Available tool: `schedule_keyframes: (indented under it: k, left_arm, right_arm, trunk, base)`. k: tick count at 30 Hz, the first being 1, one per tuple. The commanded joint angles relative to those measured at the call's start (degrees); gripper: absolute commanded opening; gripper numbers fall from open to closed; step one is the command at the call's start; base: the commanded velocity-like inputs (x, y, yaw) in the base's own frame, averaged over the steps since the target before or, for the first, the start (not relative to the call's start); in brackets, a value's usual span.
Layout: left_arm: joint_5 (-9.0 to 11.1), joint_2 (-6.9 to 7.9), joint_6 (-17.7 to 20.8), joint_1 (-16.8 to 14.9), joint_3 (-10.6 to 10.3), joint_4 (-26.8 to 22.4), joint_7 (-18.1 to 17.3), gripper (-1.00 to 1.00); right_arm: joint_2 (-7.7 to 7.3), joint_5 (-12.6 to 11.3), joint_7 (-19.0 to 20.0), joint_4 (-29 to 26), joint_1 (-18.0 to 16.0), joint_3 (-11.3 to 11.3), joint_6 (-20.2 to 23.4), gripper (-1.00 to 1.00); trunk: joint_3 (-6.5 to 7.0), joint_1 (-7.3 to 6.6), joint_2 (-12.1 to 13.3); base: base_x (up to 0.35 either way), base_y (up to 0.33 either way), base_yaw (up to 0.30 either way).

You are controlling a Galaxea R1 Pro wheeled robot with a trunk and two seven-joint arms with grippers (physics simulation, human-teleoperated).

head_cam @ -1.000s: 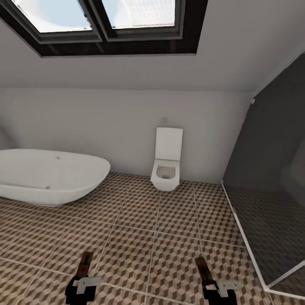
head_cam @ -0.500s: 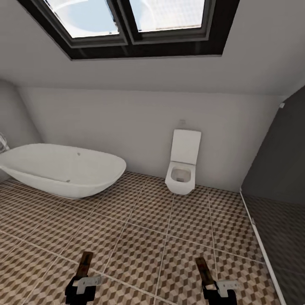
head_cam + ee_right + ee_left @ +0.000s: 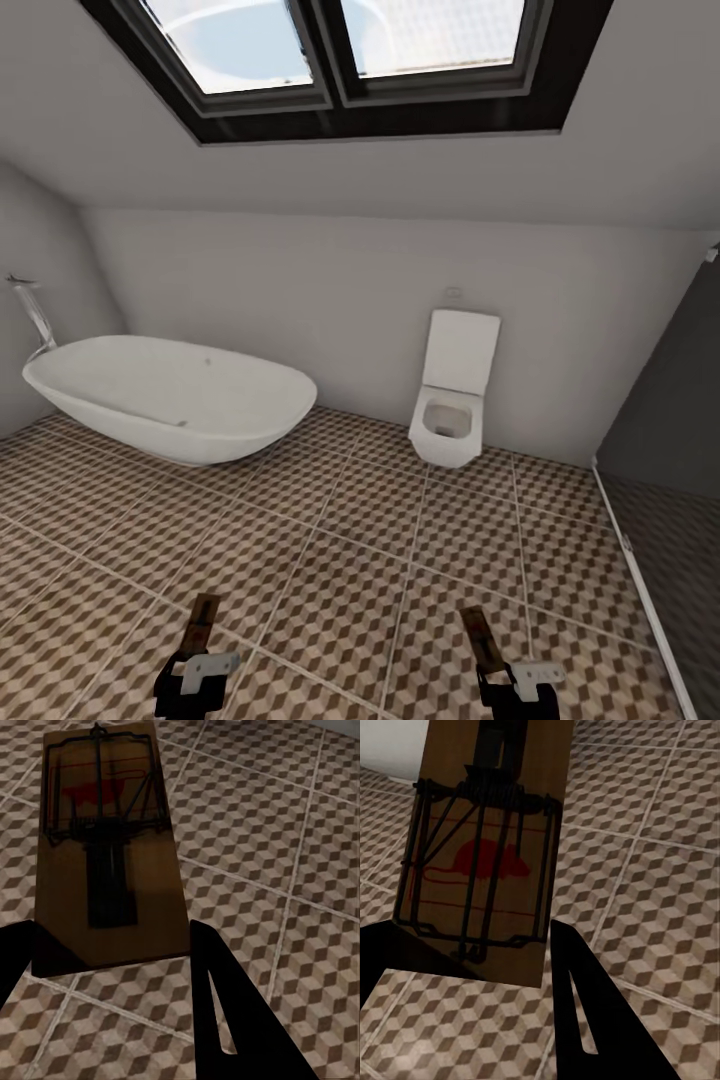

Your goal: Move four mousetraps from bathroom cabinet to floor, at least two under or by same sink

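Now both arms are low at the bottom of the head view, and each one carries a trap. Left gripper [image 3: 197,655] has its jaws closed on a trap [image 3: 201,622] that sticks out forward over the floor [image 3: 330,560]; up close on the left wrist camera that left trap [image 3: 484,847] is a tan board with a dark wire frame and a red mouse mark, pinched between the black fingers [image 3: 585,1020]. Right gripper [image 3: 505,670] is doing the same, jaws clamped on the right trap [image 3: 481,640], and its wrist camera shows the board [image 3: 105,847] lengthwise, wire bar and red mark at the far end, with a dark finger [image 3: 225,1012] alongside. Under both, the cube-patterned tiles run on. Ahead, a white oval bathtub [image 3: 170,398] sits at the left against the grey wall, a chrome tap [image 3: 30,305] standing at its far end. A square white toilet [image 3: 455,395] hangs on the back wall toward the right. Above, a dark-framed skylight [image 3: 350,60] cuts into the sloped ceiling, and a dark glass panel [image 3: 670,480] closes off the right side.
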Motion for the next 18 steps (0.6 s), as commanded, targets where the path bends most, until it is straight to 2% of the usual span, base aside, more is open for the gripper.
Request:
schedule_keyframes:
  k: [1,10,18]
  left_arm:
    - [-0.55,-0.06,-0.05,-0.07,-0.36,0.18,0.79,-1.00]
    - [-0.55,-0.06,-0.05,-0.07,-0.32,0.18,0.77,-1.00]
    - [-0.55,-0.06,-0.05,-0.07,-0.32,0.18,0.78,-1.00]
  right_arm:
    - [-0.04,-0.14,-0.22,0.05,-0.05,0.24,-0.15,-1.00]
    - [-0.04,-0.14,-0.22,0.05,-0.05,0.24,-0.15,-1.00]
    - [-0.04,-0.14,-0.22,0.05,-0.05,0.24,-0.15,-1.00]
  trunk:
    - [-0.10,0.03,-0.12]
    - [0.29,0.03,-0.12]
    - [0.78,0.03,-0.12]
  base:
    - [0.001,0.000,-0.178]
    - [0.005,0.000,-0.234]
    - [0.112,0.038,-0.246]
